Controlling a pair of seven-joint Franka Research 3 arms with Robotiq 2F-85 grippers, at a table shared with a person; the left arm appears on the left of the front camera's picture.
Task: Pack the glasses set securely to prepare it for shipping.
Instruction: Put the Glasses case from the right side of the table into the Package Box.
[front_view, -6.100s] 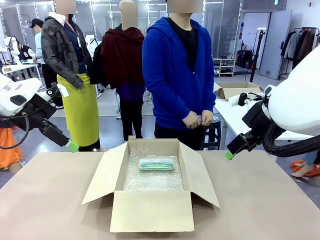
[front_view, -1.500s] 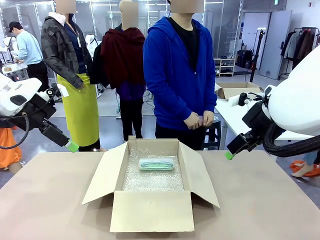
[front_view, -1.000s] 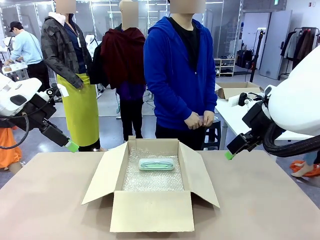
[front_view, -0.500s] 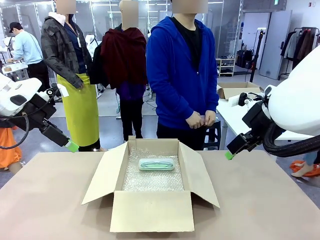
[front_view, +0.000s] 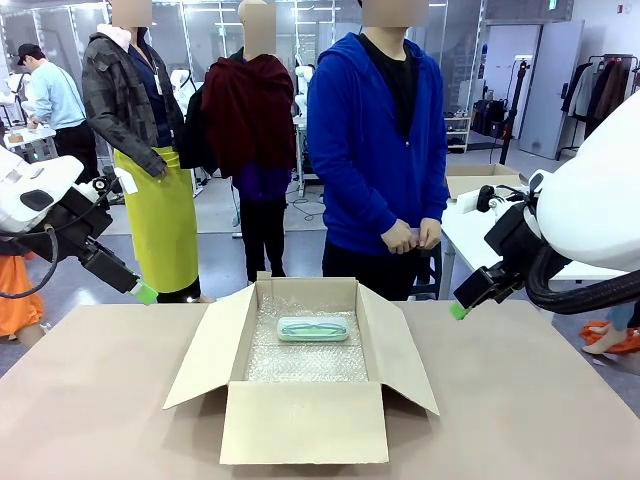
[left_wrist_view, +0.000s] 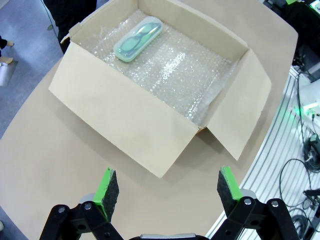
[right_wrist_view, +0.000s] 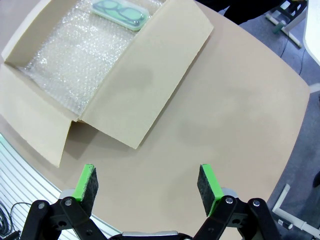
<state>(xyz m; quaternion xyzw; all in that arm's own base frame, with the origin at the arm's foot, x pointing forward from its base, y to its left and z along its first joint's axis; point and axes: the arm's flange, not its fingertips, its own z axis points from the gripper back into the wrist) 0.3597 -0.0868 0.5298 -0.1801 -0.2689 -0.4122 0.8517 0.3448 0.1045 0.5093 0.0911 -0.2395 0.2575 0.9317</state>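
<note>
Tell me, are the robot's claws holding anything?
No. The left gripper and right gripper are both open and empty. The mint-green case lies in the box, untouched.

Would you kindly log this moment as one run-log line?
left gripper: open | right gripper: open | mint case: in box, on bubble wrap | person's hands: clasped

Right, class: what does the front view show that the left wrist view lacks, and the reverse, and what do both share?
Front view: a person in a blue hooded jacket at the far side, hands clasped, and the right gripper held above the brown table. Left wrist view: both green pads of the left gripper, wide apart, and black cables beyond the table edge. Both: the open brown cardboard box, its clear bubble-wrap lining, and the pale mint-green oblong glasses case lying on it at the far end.
</note>
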